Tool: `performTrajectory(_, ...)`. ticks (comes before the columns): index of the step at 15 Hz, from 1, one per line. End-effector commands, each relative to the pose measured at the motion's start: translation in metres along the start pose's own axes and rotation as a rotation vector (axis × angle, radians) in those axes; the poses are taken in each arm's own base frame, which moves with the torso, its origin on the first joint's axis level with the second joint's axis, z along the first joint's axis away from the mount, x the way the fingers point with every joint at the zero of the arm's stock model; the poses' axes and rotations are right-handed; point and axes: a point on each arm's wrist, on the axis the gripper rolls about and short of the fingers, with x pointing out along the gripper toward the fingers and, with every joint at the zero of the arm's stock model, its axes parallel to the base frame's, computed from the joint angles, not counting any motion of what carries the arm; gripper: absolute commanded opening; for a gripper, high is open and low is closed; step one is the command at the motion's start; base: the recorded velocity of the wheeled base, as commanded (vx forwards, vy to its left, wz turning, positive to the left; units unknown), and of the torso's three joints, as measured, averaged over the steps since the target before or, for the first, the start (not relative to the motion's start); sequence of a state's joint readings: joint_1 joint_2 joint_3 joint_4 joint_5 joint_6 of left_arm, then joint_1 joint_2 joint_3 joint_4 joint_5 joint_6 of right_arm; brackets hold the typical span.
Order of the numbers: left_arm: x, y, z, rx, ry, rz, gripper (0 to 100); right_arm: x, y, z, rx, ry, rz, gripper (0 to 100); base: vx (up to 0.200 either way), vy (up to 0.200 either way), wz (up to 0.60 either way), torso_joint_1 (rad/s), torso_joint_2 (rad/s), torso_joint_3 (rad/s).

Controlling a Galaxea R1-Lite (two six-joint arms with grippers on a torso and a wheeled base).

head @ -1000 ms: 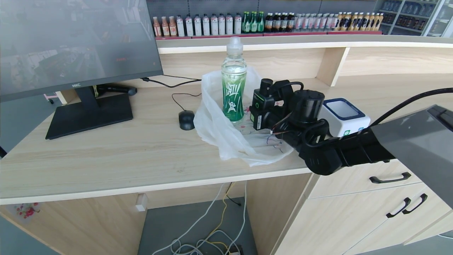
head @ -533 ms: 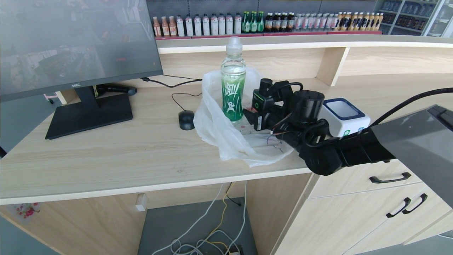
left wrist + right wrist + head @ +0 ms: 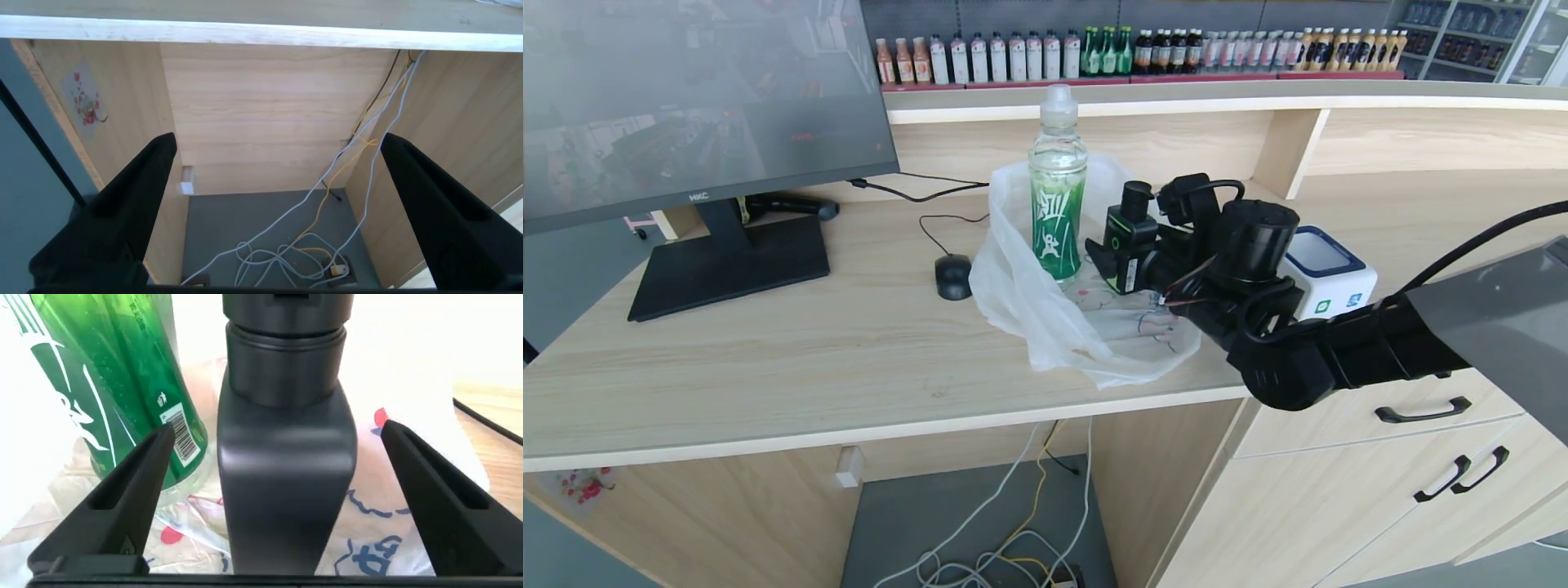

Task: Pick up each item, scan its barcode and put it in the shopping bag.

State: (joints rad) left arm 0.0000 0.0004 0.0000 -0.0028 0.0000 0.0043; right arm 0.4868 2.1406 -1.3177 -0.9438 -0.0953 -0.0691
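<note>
A clear bottle with a green label (image 3: 1058,208) stands upright in the white shopping bag (image 3: 1078,331) on the counter; its barcode shows in the right wrist view (image 3: 122,400). Just right of it stands a black capped item (image 3: 1134,208), also in the bag. My right gripper (image 3: 1125,251) is open, its fingers flanking the black item (image 3: 286,457) with a gap on each side. The white scanner box with a blue top (image 3: 1327,273) sits behind my right arm. My left gripper (image 3: 279,143) hangs open and empty below the counter edge.
A monitor (image 3: 686,90) on its stand occupies the counter's left, with a black mouse (image 3: 953,276) and cables beside the bag. A raised wooden ledge runs behind. Drawers (image 3: 1421,412) are under the counter at right, and loose cables (image 3: 327,220) lie in the bay beneath.
My right arm has drawn back slightly to the right and its fingers have spread off the black item, which stays in the bag. The green-label bottle shifted a touch left.
</note>
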Motion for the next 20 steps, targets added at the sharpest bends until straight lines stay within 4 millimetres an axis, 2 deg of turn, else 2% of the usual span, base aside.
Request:
performTrajectory(1, 0.000, 0.000, 0.000, 0.000, -0.001, 0.000, 100, -0.013, -0.003, 0.027, 0.005, -0.051, -0.002, 100, 0.000, 0.000, 0.00, 0.000, 0.00, 0.000)
performTrajectory(3, 0.000, 0.000, 0.000, 0.000, -0.001, 0.000, 100, -0.025, -0.004, 0.046, 0.011, -0.087, -0.002, 100, 0.000, 0.000, 0.00, 0.000, 0.00, 0.000)
performTrajectory(5, 0.000, 0.000, 0.000, 0.000, -0.001, 0.000, 100, -0.052, -0.011, 0.073, 0.014, -0.154, -0.012, 100, 0.000, 0.000, 0.00, 0.000, 0.00, 0.000)
performTrajectory(8, 0.000, 0.000, 0.000, 0.000, -0.001, 0.000, 100, -0.090, -0.024, 0.101, 0.016, -0.223, -0.038, 100, 0.000, 0.000, 0.00, 0.000, 0.00, 0.000)
performTrajectory(9, 0.000, 0.000, 0.000, 0.000, -0.001, 0.000, 100, -0.106, -0.031, 0.109, 0.013, -0.242, -0.057, 100, 0.000, 0.000, 0.00, 0.000, 0.00, 0.000)
performTrajectory(10, 0.000, 0.000, 0.000, 0.000, -0.001, 0.000, 100, -0.134, -0.044, 0.118, 0.007, -0.258, -0.089, 100, 0.000, 0.000, 0.00, 0.000, 0.00, 0.000)
performTrajectory(11, 0.000, 0.000, 0.000, 0.000, -0.001, 0.000, 100, -0.155, -0.047, 0.122, 0.012, -0.262, -0.099, 100, 0.000, 0.000, 0.00, 0.000, 0.00, 0.000)
performTrajectory(12, 0.000, 0.000, 0.000, 0.000, -0.001, 0.000, 100, -0.176, -0.048, 0.121, 0.012, -0.258, -0.100, 100, 0.000, 0.000, 0.00, 0.000, 0.00, 0.000)
performTrajectory(14, 0.000, 0.000, 0.000, 0.000, -0.001, 0.000, 100, -0.223, -0.048, 0.108, 0.011, -0.219, -0.103, 100, 0.000, 0.000, 0.00, 0.000, 0.00, 0.000)
performTrajectory(15, 0.000, 0.000, 0.000, 0.000, -0.001, 0.000, 100, -0.254, -0.047, 0.095, 0.007, -0.194, -0.103, 100, 0.000, 0.000, 0.00, 0.000, 0.00, 0.000)
performTrajectory(17, 0.000, 0.000, 0.000, 0.000, -0.001, 0.000, 100, -0.304, -0.046, 0.068, 0.001, -0.147, -0.127, 100, 0.000, 0.000, 0.00, 0.000, 0.00, 0.000)
performTrajectory(20, 0.000, 0.000, 0.000, 0.000, -0.001, 0.000, 100, -0.354, -0.047, 0.039, 0.001, -0.108, -0.217, 100, 0.000, 0.000, 0.00, 0.000, 0.00, 0.000)
